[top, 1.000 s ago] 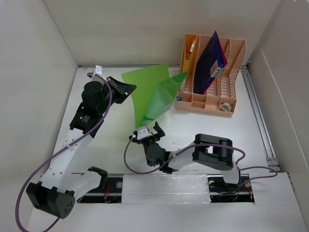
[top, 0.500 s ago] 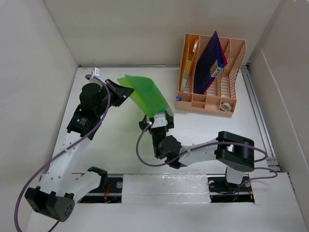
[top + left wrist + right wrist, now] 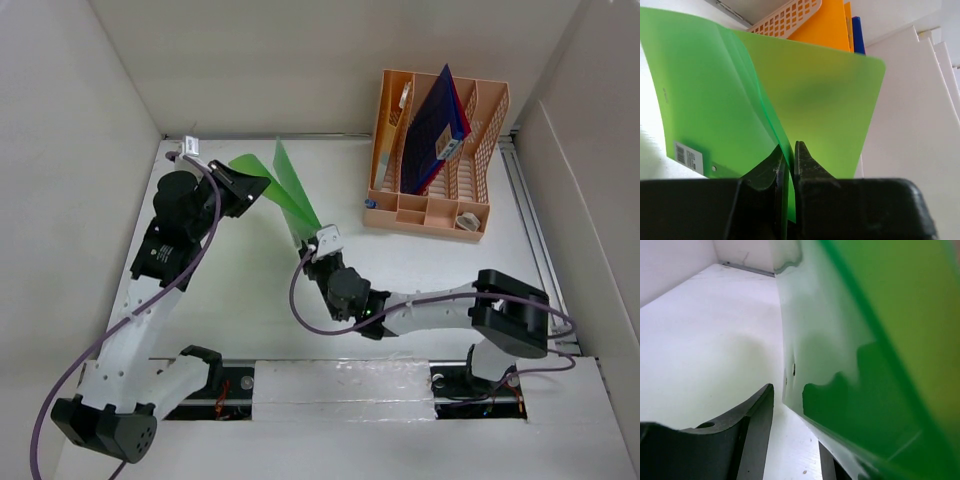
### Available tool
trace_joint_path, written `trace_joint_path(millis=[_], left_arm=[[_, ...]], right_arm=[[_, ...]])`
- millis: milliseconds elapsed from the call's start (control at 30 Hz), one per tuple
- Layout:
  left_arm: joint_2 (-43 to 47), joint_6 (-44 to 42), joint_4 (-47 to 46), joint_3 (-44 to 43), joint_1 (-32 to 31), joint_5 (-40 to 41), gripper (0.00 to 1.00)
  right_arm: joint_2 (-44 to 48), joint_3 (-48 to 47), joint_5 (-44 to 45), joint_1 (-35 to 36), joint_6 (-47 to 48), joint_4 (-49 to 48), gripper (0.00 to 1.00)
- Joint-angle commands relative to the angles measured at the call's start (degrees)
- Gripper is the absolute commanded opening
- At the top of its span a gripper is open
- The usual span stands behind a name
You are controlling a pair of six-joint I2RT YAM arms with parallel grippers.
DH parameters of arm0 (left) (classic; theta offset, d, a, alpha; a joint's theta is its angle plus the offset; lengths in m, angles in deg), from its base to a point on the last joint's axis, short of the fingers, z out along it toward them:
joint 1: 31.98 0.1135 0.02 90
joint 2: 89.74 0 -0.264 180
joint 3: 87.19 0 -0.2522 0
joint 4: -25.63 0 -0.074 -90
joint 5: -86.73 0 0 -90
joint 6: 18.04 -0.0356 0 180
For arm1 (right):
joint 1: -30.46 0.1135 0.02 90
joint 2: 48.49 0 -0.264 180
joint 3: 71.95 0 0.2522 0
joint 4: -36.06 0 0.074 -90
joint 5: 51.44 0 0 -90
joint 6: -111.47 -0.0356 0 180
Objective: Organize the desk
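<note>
Showed a translucent green folder (image 3: pixel 292 188) with a white barcode sticker (image 3: pixel 688 156) left of the peach lattice-walled rack (image 3: pixel 484 125); navy folder (image 3: pixel 432 125) inside the rack; plain white desk (image 3: pixel 240 290) beneath it.

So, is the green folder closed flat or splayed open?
Splayed open: the left gripper pinches the green folder at one edge, and its two leaves fan apart from there.

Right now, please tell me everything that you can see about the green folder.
The green folder is thin, glossy, translucent plastic, its two leaves spread open in a V. One leaf carries a white barcode sticker and a small hole near its corner. It stands roughly upright between the arms, to the left of the peach file rack and apart from it. The left gripper is shut on it near the fold. The right gripper straddles a lower edge, jaws not yet closed on it.
</note>
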Motion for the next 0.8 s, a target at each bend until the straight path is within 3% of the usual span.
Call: trace_joint_path(millis=[0, 133, 200, 267, 300, 333, 400, 433, 600, 767], left_arm=[[1.9, -3.4, -0.3, -0.7, -0.3, -5.1, 0.0], [2.1, -4.2, -1.9, -0.6, -0.3, -4.6, 0.0], [2.4, -5.5, -1.4, -1.8, -0.3, -3.0, 0.06], [3.7, -7.2, -1.1, -2.2, -0.3, -1.4, 0.22], [6.1, -9.4, -3.4, -2.5, -0.3, 0.6, 0.4], [6.1, -9.5, -3.4, -2.5, -0.3, 0.6, 0.4], [8.7, -10.9, -5.2, -2.2, -0.3, 2.9, 0.56], [9.5, -11.9, -5.9, -1.8, -0.3, 3.6, 0.59], [10.9, -14.5, -8.2, 0.9, -0.3, 5.1, 0.64], [11.1, -16.0, -11.8, 5.7, -0.3, 5.5, 0.63]], right_arm=[[4.9, -2.4, -6.8, -2.5, -9.7, 6.1, 0.0], [9.5, -3.0, -9.8, -4.6, -11.2, 12.3, 0.0], [12.5, -2.7, -12.7, -5.8, -12.0, 14.3, 0.0], [14.2, -3.4, -15.1, -8.0, -13.1, 19.8, 0.0], [16.0, -4.8, -20.7, -10.4, -14.2, 25.6, 0.0], [16.0, -4.8, -22.6, -10.5, -14.2, 25.6, 0.0], [17.0, -5.8, -24.8, -11.0, -14.5, 29.0, 0.0], [17.2, -6.3, -25.6, -11.6, -14.5, 30.3, 0.0], [18.4, -10.5, -26.2, -11.6, -14.3, 37.1, 0.0], [21.0, -15.2, -18.0, -11.6, -13.2, 42.0, 0.0]])
